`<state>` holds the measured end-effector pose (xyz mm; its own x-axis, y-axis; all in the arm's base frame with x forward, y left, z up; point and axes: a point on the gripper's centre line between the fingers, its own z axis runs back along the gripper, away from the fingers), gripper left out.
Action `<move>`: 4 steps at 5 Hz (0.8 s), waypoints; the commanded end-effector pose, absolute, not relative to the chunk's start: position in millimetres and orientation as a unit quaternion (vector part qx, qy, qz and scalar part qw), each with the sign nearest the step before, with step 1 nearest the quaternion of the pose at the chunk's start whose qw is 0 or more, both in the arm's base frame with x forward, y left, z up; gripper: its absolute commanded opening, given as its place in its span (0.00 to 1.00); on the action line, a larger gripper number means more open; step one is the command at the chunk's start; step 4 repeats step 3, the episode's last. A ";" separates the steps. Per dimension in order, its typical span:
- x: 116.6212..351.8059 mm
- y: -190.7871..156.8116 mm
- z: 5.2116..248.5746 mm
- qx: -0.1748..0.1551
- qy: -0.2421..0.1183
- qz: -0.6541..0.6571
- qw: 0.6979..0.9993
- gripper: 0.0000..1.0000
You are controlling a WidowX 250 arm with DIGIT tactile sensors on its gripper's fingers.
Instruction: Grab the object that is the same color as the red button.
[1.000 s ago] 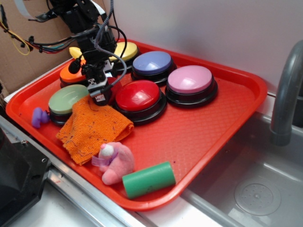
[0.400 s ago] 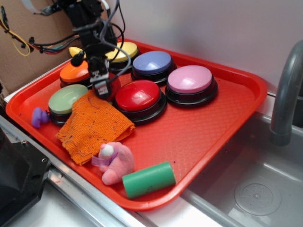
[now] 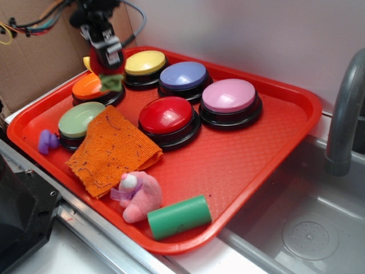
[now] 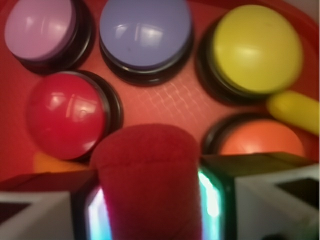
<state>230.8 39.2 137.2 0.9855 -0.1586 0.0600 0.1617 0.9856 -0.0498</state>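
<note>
Fuzzy dark-red plush ball (image 4: 148, 180) being held aloft

It is being clamped between the black gripper's (image 3: 105, 57) jaws above the orange-topped dome button (image 3: 90, 86).

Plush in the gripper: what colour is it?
Dark red plush, with a green leafy bit; the red shows best in the wrist view.

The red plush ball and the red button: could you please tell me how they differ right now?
The red plush ball is fuzzy and matte; the red button is a glossy dome. The ball is clamped between the gripper fingers, held up above the tray, while the button sits on the tray on its black base. The ball carries a green leafy bit; the button has none. The ball looks smaller. Both are red.
</note>
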 end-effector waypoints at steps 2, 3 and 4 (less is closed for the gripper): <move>196.6 8.3 184.1 0.013 -0.058 0.026 0.998 0.00; 197.8 3.9 173.9 0.044 -0.077 0.075 0.993 0.00; 197.8 3.9 173.9 0.044 -0.077 0.075 0.993 0.00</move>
